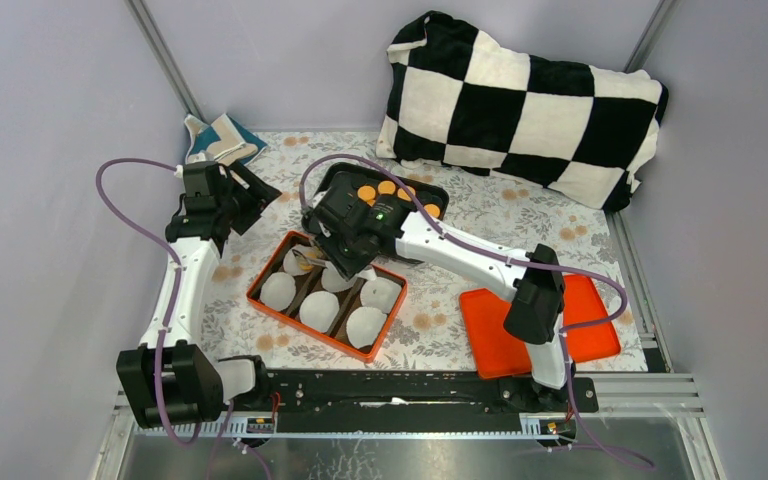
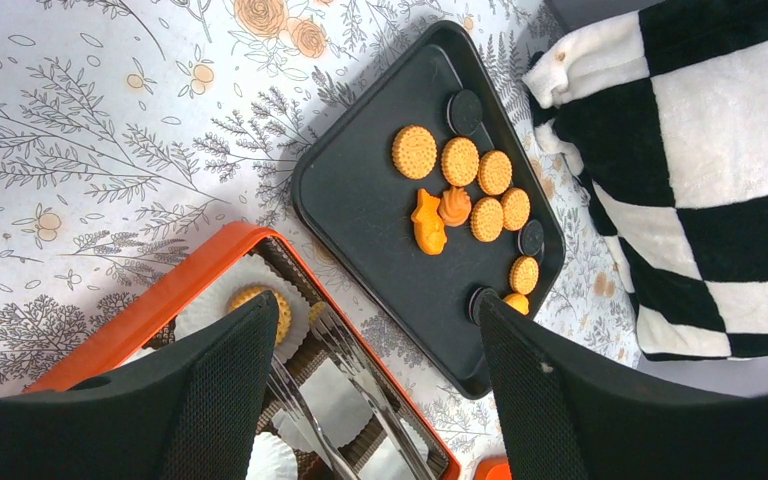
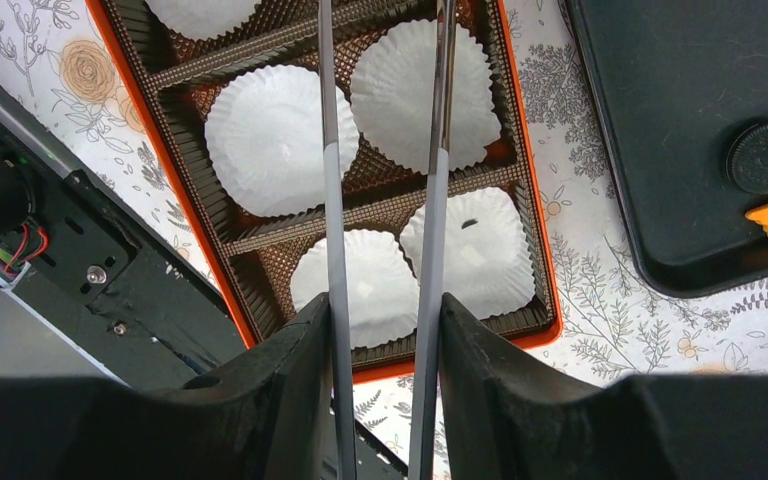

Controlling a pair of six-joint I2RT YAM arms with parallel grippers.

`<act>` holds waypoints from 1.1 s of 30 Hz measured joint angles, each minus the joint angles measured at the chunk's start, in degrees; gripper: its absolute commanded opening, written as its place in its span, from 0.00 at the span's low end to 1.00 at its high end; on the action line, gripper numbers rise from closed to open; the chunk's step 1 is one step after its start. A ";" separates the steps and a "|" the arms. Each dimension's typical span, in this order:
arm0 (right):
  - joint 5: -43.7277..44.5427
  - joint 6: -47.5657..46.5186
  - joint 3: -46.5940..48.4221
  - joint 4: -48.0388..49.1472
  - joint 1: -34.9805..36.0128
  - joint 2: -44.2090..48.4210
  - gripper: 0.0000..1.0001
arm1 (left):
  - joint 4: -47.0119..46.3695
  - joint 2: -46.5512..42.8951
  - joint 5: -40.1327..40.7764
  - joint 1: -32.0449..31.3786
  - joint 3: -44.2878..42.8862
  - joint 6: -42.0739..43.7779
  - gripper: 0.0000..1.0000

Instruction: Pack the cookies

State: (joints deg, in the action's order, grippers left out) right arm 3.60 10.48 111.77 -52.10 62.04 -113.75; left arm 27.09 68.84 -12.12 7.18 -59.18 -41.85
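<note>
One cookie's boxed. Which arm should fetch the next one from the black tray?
Probably right. The right gripper holds the tongs above the orange box, beside the black tray of cookies. The left gripper hangs open and empty, without a tool.

We count six paper liners (image 3: 270, 140), seven round orange cookies (image 2: 415, 151), two fish-shaped cookies (image 2: 427, 222), one swirled cookie (image 2: 454, 205), three dark cookies (image 2: 464, 110), one pair of tongs (image 3: 326, 150).
</note>
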 measured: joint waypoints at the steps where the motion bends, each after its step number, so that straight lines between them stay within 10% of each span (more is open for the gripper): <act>1: 0.00 0.02 0.00 0.26 0.00 0.00 0.40 | -0.02 0.00 -0.13 0.00 0.00 0.04 0.78; 19: 20.96 -0.66 -2.93 1.16 -0.37 12.37 0.47 | -0.81 0.76 -2.60 0.00 0.11 0.20 0.78; 33: 19.43 -0.15 -15.98 3.48 -6.99 8.66 0.49 | -0.90 1.03 -3.82 0.00 0.20 0.26 0.78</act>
State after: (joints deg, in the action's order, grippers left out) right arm 23.03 10.33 95.79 -48.62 55.05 -105.10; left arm 26.20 69.87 -15.94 7.18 -58.98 -41.58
